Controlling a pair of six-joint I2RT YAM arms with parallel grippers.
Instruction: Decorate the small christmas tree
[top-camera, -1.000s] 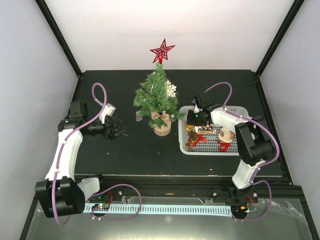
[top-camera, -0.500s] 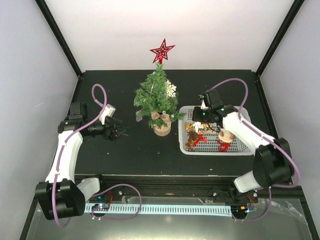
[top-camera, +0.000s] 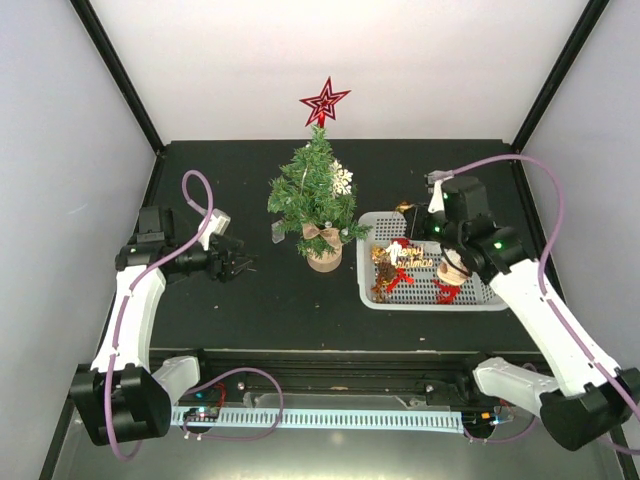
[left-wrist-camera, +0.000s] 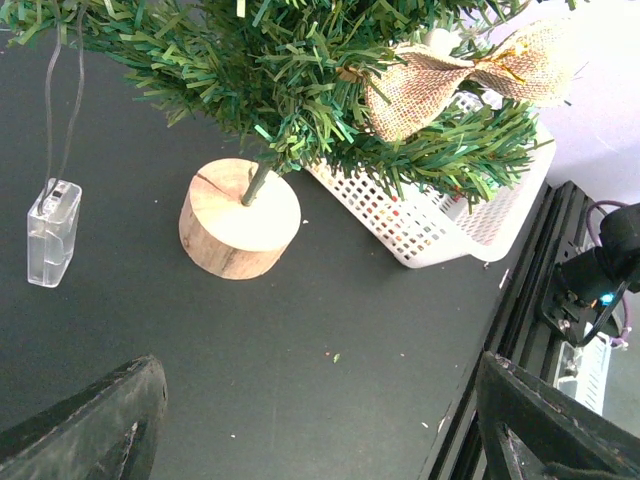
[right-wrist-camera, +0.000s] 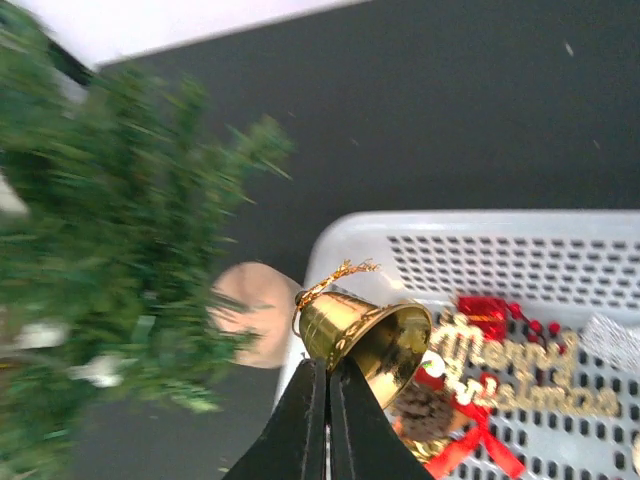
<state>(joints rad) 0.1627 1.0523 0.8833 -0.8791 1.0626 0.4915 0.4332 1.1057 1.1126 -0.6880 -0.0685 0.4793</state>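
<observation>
The small christmas tree (top-camera: 313, 195) stands on its round wooden base (top-camera: 324, 260) at the table's middle back. It carries a red star (top-camera: 324, 102), a white snowflake (top-camera: 342, 179) and a burlap bow (top-camera: 322, 236). My right gripper (right-wrist-camera: 328, 375) is shut on the rim of a gold bell (right-wrist-camera: 360, 335) and holds it above the white basket's (right-wrist-camera: 520, 250) left end, right of the tree (right-wrist-camera: 110, 230). In the top view the bell (top-camera: 404, 208) hangs just off that gripper (top-camera: 422, 222). My left gripper (top-camera: 240, 265) is open and empty, left of the tree, low over the table (left-wrist-camera: 320, 440).
The basket (top-camera: 480, 300) holds a gold "Merry Christmas" sign (right-wrist-camera: 520, 375), a pine cone (right-wrist-camera: 425, 410), red bows and a small figure (top-camera: 452, 270). A clear battery box (left-wrist-camera: 52, 230) on wires lies left of the tree base (left-wrist-camera: 238, 215). Black frame rails run along the table's near edge.
My right arm has risen out of the basket and drawn back to the right with the gold bell in its jaws. The left arm has barely moved.
</observation>
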